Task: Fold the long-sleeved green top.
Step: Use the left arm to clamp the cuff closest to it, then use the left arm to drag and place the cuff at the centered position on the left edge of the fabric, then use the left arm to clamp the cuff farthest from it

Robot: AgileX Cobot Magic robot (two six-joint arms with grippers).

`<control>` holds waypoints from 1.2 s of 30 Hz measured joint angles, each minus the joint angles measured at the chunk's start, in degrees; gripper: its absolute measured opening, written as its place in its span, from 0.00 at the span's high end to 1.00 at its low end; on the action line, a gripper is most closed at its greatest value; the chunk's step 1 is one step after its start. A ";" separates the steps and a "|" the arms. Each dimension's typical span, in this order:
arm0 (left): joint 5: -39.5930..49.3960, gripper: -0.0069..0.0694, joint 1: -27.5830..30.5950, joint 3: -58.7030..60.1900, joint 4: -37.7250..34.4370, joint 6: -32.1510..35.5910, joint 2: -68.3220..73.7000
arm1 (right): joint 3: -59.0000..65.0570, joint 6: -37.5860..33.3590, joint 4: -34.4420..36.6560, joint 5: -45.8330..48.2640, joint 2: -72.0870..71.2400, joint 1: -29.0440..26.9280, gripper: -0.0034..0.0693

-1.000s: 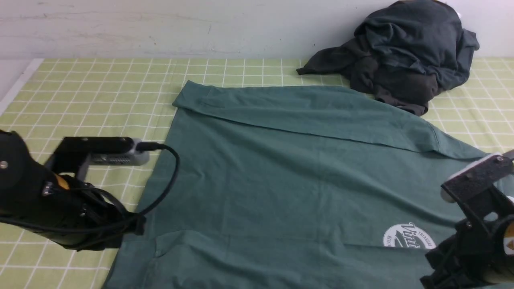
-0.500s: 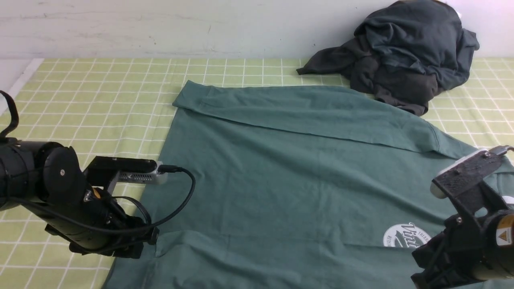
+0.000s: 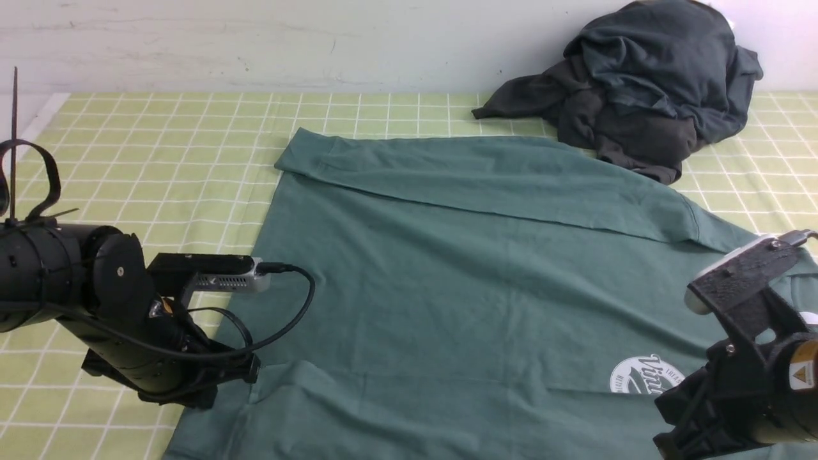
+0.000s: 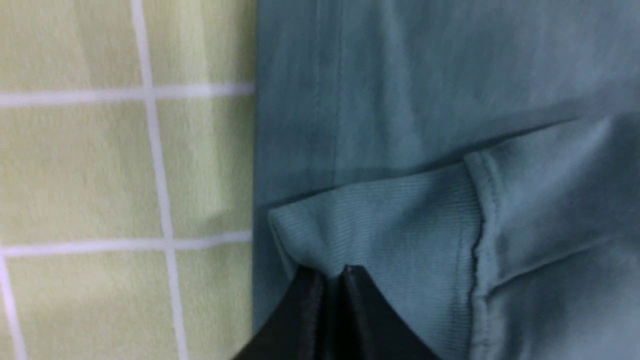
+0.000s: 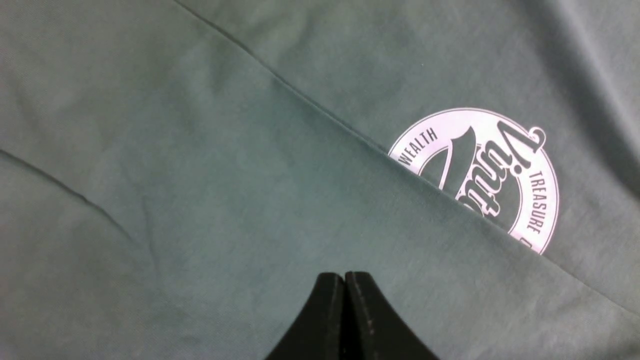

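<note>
The green top (image 3: 434, 281) lies flat in front of me, with both sleeves folded in across it, I think, but the body is not folded yet. My left gripper (image 4: 332, 275) is pinching the near sleeve's end, and my right gripper (image 5: 344, 276) is closed with nothing in it, over the cloth

White wall (image 3: 287, 45) behind checked surface (image 3: 147, 147).
</note>
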 joint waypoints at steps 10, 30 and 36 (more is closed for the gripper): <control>2.69 0.90 -5.20 -15.79 1.00 4.43 -6.52 | 0.00 0.00 0.00 -0.02 0.00 0.00 0.96; 8.67 0.77 0.97 -51.65 5.17 4.27 24.55 | 0.00 0.00 -0.17 -0.43 0.00 0.00 0.96; 9.87 0.48 4.53 -72.41 5.29 0.42 39.40 | 0.00 0.05 -0.17 -1.31 0.00 0.00 0.96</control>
